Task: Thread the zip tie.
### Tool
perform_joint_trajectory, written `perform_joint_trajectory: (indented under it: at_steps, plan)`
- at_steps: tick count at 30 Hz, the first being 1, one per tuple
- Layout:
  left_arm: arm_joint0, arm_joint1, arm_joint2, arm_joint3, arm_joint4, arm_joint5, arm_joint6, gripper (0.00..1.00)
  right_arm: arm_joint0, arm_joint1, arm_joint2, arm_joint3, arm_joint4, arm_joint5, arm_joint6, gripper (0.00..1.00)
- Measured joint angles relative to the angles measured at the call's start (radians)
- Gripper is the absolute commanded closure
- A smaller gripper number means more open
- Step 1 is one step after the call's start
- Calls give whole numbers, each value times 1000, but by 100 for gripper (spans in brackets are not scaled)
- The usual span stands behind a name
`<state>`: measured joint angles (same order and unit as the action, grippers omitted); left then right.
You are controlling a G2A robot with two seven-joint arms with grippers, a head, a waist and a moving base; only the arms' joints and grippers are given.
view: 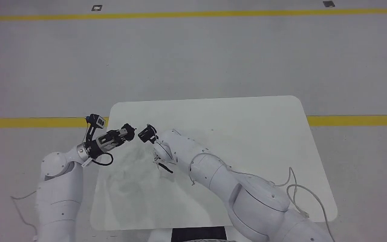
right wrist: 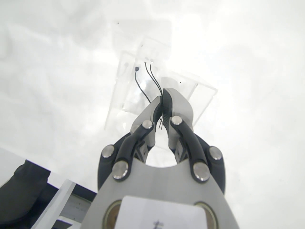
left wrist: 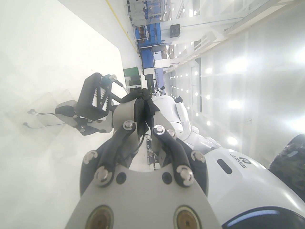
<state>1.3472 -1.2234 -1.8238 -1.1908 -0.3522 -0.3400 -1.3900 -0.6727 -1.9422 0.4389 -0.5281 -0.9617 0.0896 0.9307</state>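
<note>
Between the right fingers (right wrist: 181, 106), which are pressed shut above the left part of the worktop (view: 254, 133), sits the zip tie (right wrist: 153, 79). Two thin black strands leave the tips and run down to a clear plastic fixture (right wrist: 202, 91) lying on the worktop, while short ends poke out behind the pads. Just beside that pair, a headed strand (right wrist: 140, 84) with a small square head lies across the fixture. It reaches the edge of the fingers, but I cannot tell whether it is pinched as well.

Facing them in the top view, near but apart, are the left fingers (left wrist: 121, 113). They are drawn close together, and I cannot tell whether anything lies between them.

The tie looks very light, thin and springy, so it should bend at the slightest push and flick back when let go. Its smooth plastic is likely to slip through a loose pinch. The best hold is probably close to the free tip, flat faces against the pads, leaving only a short stiff length to aim at the hole. A grip further back would let the tail wander. The fixture looks light too, so a pull along the strands may drag it over the worktop
</note>
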Motion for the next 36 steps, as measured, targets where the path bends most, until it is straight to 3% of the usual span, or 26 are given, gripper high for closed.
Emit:
perform_joint_trajectory:
  at_steps: [8, 11, 18, 25, 36]
  plan:
    - [0, 0, 0, 0, 0, 0, 0, 100, -21, 21, 28, -50, -22, 0, 5, 100]
    - [0, 0, 0, 0, 0, 0, 0, 100, -31, 28, 37, -67, -32, -3, 14, 91]
    - [0, 0, 0, 0, 0, 0, 0, 100, -49, 38, 53, -82, -46, -16, 27, 89]
    - [0, 0, 0, 0, 0, 0, 0, 100, -53, 40, 62, -88, -69, -10, 32, 91]
    - [0, 0, 0, 0, 0, 0, 0, 100, -65, 20, 33, -87, -155, 46, 35, 84]
